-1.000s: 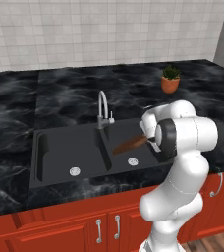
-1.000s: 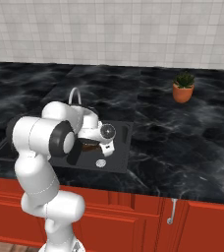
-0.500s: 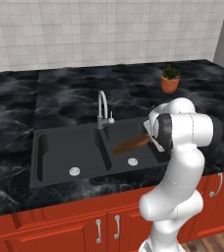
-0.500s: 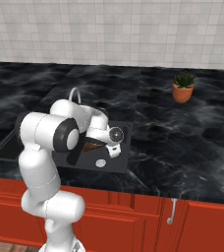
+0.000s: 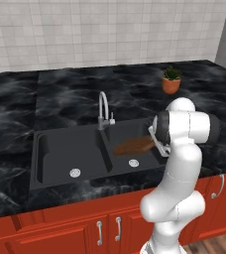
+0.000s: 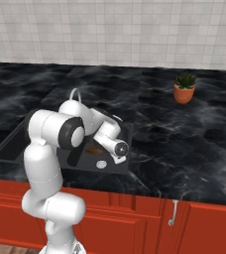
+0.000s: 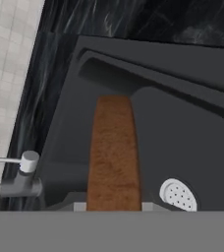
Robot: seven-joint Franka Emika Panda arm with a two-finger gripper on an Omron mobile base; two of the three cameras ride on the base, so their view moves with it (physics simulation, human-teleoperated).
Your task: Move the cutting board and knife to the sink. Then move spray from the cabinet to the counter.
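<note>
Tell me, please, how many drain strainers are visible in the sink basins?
2: one drain in the left basin, one drain in the right basin beneath the held cutting board. None seems hidden.

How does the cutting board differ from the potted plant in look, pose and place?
The cutting board is flat, long and dark brown; the potted plant is short, with green leaves in an orange pot. The cutting board is held over the sink, tilted, by the shut gripper; the potted plant stands upright on the counter behind the sink, touched by nothing. Both lie right of the faucet in the left base view.
</note>
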